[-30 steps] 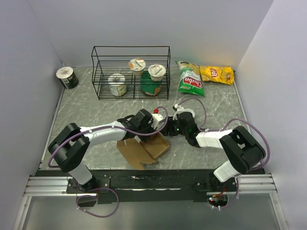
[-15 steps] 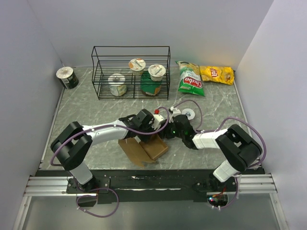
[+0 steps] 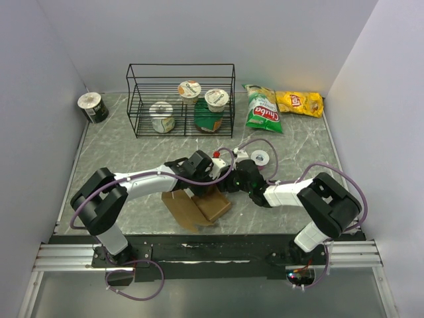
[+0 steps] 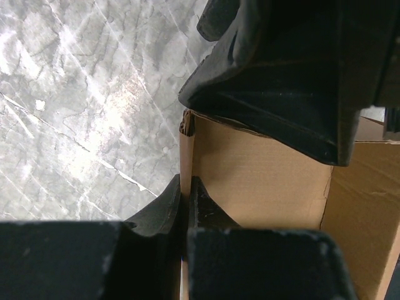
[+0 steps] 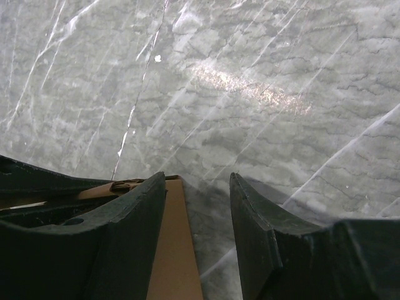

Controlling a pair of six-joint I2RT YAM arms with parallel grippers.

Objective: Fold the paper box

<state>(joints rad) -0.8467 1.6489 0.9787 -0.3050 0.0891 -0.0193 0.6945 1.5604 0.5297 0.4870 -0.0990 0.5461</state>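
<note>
left claw [image 4: 185, 187]: pinched tight on one upright wall of the paper box [image 4: 262, 181].
right claw [image 5: 197, 182]: partly spread; I see a box flap edge in the gap, hugging one side.
paper box: on the bench [image 5: 250, 94], at both claws' tips.

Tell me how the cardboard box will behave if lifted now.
Probably light: the paper box is thin cardboard. Likely floppy along its creases, with one flap flat. The left gripper pinches one wall only, so it may sag or twist.
</note>
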